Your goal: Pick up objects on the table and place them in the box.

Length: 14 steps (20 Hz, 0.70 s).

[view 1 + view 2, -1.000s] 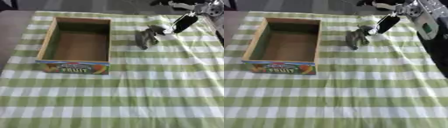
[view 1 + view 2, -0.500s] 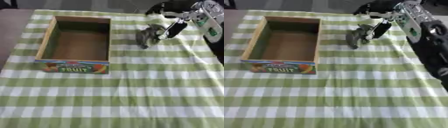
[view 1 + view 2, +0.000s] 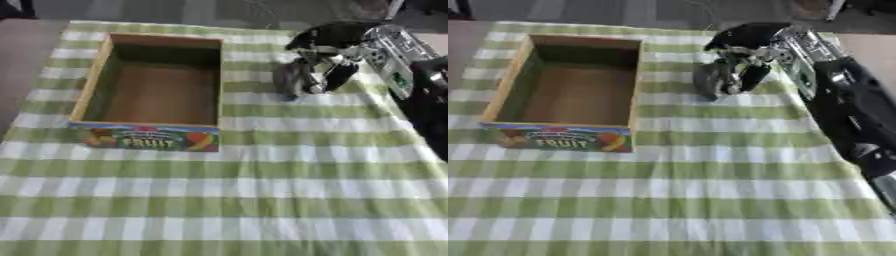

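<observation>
A green-and-white checked cloth (image 3: pixel 262 200) covers the table.

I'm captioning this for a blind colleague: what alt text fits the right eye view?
The robot's right hand reaches down over a small grey object on a green-and-white checked tablecloth. To its left sits an empty wooden box labelled FRUIT.

Matt checked cloth (image 3: pixel 262 200) – cardboard-looking box (image 3: pixel 87 95), printed front – dull grey object (image 3: pixel 293 80).

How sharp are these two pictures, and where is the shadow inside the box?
Left eye view: soft all over, the grey object at the right hand smeared. Right eye view: equally soft; the box holds shadow along its far wall, its floor lit.
</observation>
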Each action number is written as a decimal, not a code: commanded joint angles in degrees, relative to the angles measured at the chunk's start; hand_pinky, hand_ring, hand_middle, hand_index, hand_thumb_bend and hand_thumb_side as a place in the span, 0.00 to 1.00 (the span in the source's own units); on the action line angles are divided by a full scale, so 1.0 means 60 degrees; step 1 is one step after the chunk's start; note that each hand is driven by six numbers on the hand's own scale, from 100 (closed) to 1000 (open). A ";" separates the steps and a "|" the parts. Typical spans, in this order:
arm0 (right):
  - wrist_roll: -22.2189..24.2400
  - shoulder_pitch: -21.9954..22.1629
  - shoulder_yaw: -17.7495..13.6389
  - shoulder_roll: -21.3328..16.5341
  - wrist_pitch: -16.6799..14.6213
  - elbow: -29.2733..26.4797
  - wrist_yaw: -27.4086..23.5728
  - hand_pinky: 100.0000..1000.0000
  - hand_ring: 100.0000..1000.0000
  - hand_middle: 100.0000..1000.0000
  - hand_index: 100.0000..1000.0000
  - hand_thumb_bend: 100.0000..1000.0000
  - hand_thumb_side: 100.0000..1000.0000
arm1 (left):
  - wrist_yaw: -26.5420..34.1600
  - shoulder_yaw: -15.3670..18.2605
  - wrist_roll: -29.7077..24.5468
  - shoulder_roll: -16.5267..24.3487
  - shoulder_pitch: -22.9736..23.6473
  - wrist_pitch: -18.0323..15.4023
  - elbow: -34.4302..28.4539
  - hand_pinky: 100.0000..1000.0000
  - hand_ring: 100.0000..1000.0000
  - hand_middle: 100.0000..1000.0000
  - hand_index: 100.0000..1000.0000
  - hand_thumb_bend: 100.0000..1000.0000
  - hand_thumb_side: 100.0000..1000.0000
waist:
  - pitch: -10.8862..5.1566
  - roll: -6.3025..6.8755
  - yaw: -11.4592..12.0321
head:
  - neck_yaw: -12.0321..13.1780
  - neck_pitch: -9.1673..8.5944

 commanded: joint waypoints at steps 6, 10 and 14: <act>-0.0263 -0.0215 -0.0081 -0.0067 -0.0079 0.0191 0.0371 0.91 0.95 0.88 1.00 0.22 0.31 | -0.0049 -0.0022 -0.0043 0.0120 -0.0085 -0.0045 -0.0111 0.21 0.26 0.58 0.30 0.00 0.73 | -0.0080 0.0012 0.0054 | -0.0058 -0.0086; -0.0271 -0.0250 -0.0037 -0.0009 -0.0097 0.0251 0.0517 0.90 0.94 0.86 0.96 0.18 0.28 | -0.0051 -0.0018 -0.0048 0.0121 -0.0090 -0.0039 -0.0107 0.22 0.26 0.58 0.30 0.00 0.73 | -0.0071 -0.0015 0.0079 | -0.0055 -0.0110; -0.0345 -0.0275 -0.0012 0.0035 -0.0144 0.0274 0.0584 0.89 0.93 0.83 0.89 0.15 0.26 | -0.0058 -0.0014 -0.0056 0.0122 -0.0094 -0.0027 -0.0108 0.22 0.26 0.58 0.30 0.00 0.74 | -0.0064 -0.0044 0.0089 | -0.0022 -0.0100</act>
